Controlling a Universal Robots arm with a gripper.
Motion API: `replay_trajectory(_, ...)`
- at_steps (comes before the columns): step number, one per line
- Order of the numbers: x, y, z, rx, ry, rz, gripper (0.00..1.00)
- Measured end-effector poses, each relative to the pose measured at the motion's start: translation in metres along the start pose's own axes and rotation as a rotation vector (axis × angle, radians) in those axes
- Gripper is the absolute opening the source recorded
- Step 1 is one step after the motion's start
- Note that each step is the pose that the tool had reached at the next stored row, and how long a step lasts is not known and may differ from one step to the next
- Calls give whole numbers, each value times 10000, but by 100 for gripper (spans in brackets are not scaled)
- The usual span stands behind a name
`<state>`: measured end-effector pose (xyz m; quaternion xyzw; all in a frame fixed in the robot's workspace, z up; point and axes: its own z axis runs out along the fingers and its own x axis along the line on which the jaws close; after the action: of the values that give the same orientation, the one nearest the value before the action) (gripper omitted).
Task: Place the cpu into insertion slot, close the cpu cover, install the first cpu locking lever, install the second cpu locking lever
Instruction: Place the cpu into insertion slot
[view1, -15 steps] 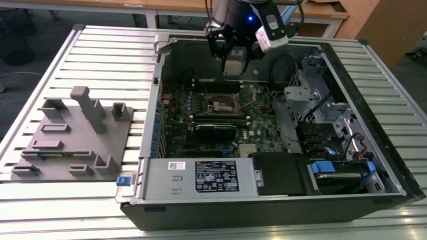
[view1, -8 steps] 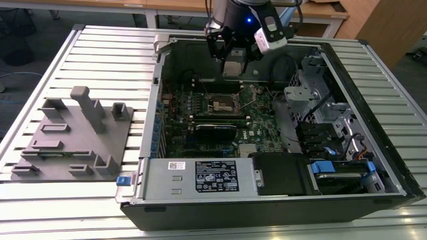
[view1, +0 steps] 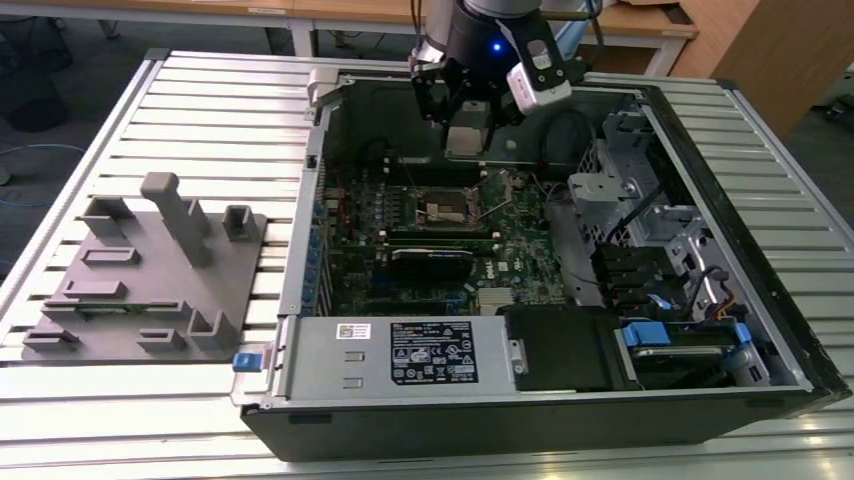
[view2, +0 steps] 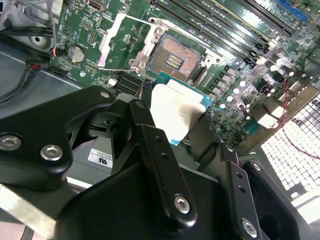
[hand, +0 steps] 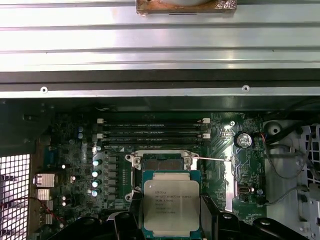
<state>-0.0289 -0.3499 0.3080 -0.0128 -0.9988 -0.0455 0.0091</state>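
Observation:
My gripper (view1: 465, 138) is shut on the cpu (view1: 463, 141), a flat square chip with a silvery top, and holds it in the air above the green motherboard (view1: 400, 265). In both wrist views the cpu (view2: 176, 111) (hand: 171, 204) sits between black fingers (hand: 131, 224). The insertion slot (view2: 172, 60) (hand: 162, 163) (view1: 447, 211) lies bare just beyond the chip, its dark contact field showing. Beside the socket the cpu cover (view2: 126, 42) stands swung up and open. A thin locking lever (hand: 212, 159) sticks out sideways from the socket.
The open computer case (view1: 747, 230) has walls all around the board, with a power supply (view1: 400, 350) at the front and drive bays (view1: 641, 200) on the exterior view's right. Memory slots (hand: 152, 131) run beside the socket. A grey fixture (view1: 154, 270) stands on the slatted table (view1: 214, 90).

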Motion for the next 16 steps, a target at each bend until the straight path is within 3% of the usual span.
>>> replay_trajectory(16,-1,-4,47,0,0,0,54)
